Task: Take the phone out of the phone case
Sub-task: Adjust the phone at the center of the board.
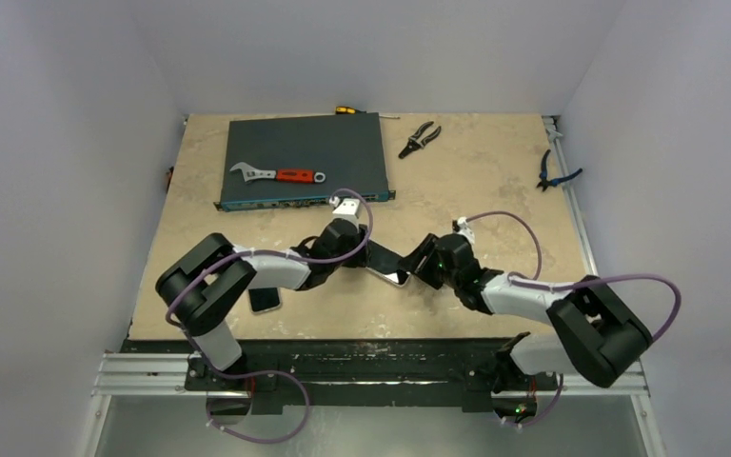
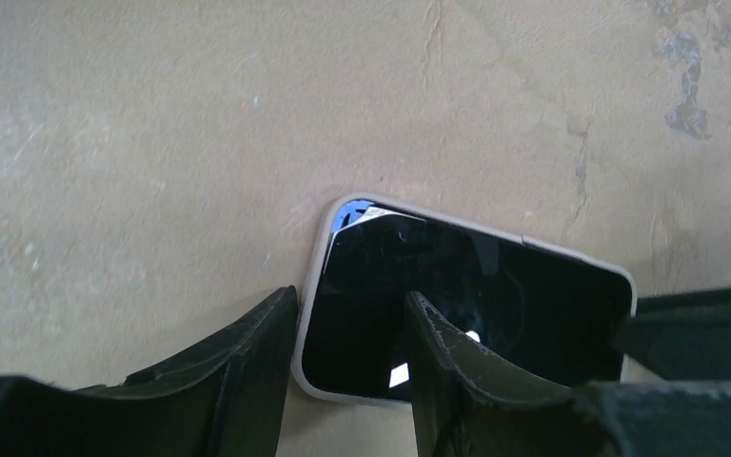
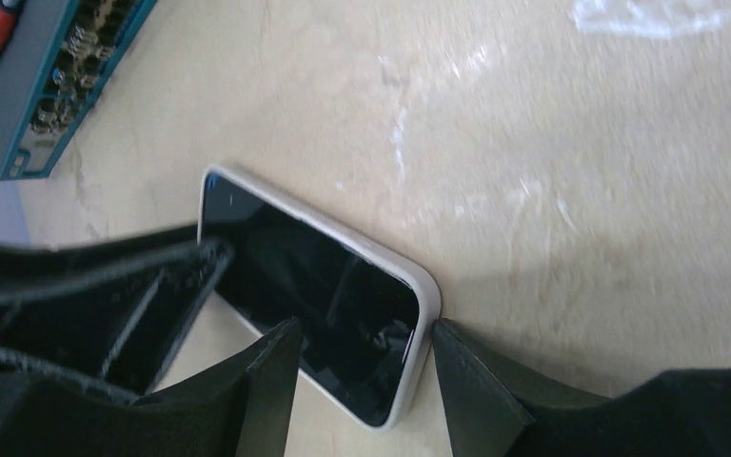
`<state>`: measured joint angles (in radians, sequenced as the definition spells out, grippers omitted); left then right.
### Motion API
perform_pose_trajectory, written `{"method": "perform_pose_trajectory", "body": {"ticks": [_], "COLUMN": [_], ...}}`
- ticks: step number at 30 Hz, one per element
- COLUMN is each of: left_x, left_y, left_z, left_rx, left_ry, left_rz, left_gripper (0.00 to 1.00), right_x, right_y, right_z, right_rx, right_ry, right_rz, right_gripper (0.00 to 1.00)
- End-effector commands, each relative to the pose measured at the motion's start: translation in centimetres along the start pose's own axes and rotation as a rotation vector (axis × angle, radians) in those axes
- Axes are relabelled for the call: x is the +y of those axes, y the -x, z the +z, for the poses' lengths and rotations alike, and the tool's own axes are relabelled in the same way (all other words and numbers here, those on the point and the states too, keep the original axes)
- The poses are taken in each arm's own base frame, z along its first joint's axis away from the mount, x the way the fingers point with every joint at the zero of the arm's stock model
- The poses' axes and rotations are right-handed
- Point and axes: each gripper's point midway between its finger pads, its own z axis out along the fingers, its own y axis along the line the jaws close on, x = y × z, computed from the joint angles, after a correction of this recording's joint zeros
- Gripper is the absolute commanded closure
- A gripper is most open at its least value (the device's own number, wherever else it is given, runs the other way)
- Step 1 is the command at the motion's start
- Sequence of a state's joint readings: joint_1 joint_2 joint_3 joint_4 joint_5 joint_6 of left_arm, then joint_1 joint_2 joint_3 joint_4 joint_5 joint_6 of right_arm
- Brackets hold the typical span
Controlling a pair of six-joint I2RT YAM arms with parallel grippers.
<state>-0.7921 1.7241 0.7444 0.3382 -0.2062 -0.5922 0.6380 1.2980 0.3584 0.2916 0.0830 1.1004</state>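
Note:
The phone (image 1: pixel 387 269), black screen up, lies flat on the table in its white phone case (image 2: pixel 316 286) between my two arms. My left gripper (image 2: pixel 352 293) stands open over one end: one finger (image 2: pixel 247 352) is outside the case's short edge, the other (image 2: pixel 457 362) over the screen (image 2: pixel 514 286). My right gripper (image 3: pixel 360 328) is open astride the opposite end, one finger (image 3: pixel 476 381) against the case's corner (image 3: pixel 423 290), the other (image 3: pixel 266 381) at the screen's (image 3: pixel 343 286) near edge. In the top view, the left gripper (image 1: pixel 357 259) and right gripper (image 1: pixel 419 270) flank the phone.
A blue-grey network switch (image 1: pixel 343 143) at the back carries a red-handled wrench (image 1: pixel 281 175). Black pliers (image 1: pixel 419 139), a screwdriver (image 1: pixel 347 110) and blue-handled cutters (image 1: pixel 554 171) lie farther back and to the right. Another dark phone-like slab (image 1: pixel 265 300) lies by the left arm.

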Motion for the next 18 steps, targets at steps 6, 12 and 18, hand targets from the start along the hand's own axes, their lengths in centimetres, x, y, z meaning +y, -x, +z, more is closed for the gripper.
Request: {"method": "perform_pose_trajectory", "body": {"ticks": [6, 12, 18], "left_x": [2.4, 4.5, 3.5], "left_y": [-4.8, -1.5, 5.5], "left_z": [-5.5, -8.4, -8.8], "left_rx": [0.051, -0.064, -0.194], "left_ry": [0.054, 0.171, 0.194], "left_rz": [-0.156, -0.178, -0.13], "left_gripper": [0.57, 0.46, 0.3], "right_x": [2.7, 2.9, 1.3], "right_y": [2.9, 5.1, 3.2], "right_z": [3.7, 1.4, -2.8], "right_rx": [-0.017, -0.082, -0.079], "right_ry": [-0.021, -0.047, 0.01], "right_rz": [-0.095, -0.147, -0.121], "right_gripper": [0.41, 0.24, 0.2]}}
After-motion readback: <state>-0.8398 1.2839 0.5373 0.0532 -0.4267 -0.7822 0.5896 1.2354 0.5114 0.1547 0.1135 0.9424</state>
